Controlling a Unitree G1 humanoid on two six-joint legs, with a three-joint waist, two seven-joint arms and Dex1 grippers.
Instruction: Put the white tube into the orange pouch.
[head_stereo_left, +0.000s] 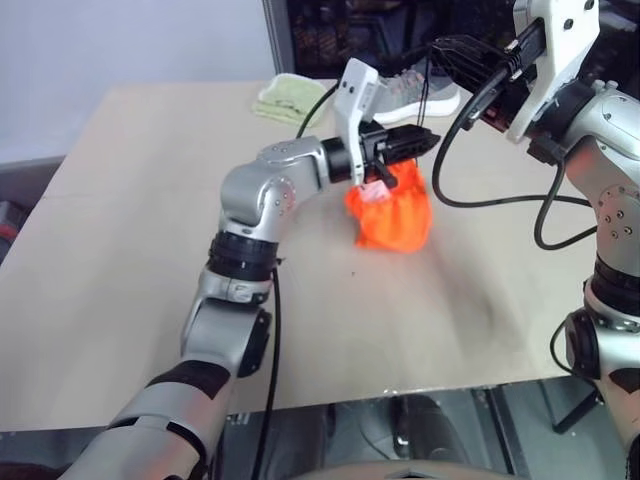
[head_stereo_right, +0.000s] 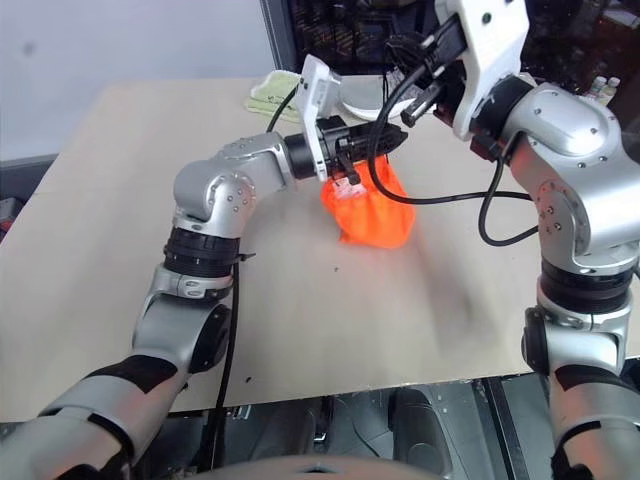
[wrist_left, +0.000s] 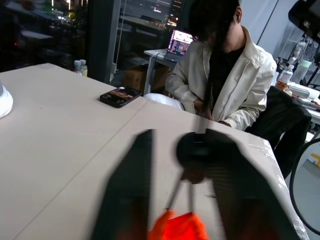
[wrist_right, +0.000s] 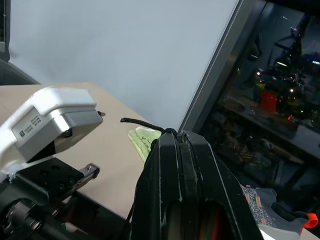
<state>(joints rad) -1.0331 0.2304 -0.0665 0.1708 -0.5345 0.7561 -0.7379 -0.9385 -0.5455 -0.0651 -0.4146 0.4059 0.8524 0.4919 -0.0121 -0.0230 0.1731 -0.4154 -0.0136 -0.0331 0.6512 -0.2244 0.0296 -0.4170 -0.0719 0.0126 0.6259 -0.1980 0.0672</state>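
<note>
Left tool (head_stereo_left: 415, 143) level over orange pouch (head_stereo_left: 392, 220), fingers part spread; whether it pinches anything, cannot tell. Right tool (wrist_right: 179, 145) pressed shut on thin black cord (wrist_right: 142, 123) from pouch. Pouch bunched, raised above beige surface (head_stereo_left: 120, 260). No white tube pokes from pouch top. Green cloth (head_stereo_left: 288, 97) at far edge.

The orange pouch (head_stereo_left: 391, 217) hangs bunched and crumpled above the table. No white tube pokes out of its top.

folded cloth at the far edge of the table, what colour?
Pale green. The folded cloth shows best in the left eye view, lying at the table's far edge.
</note>
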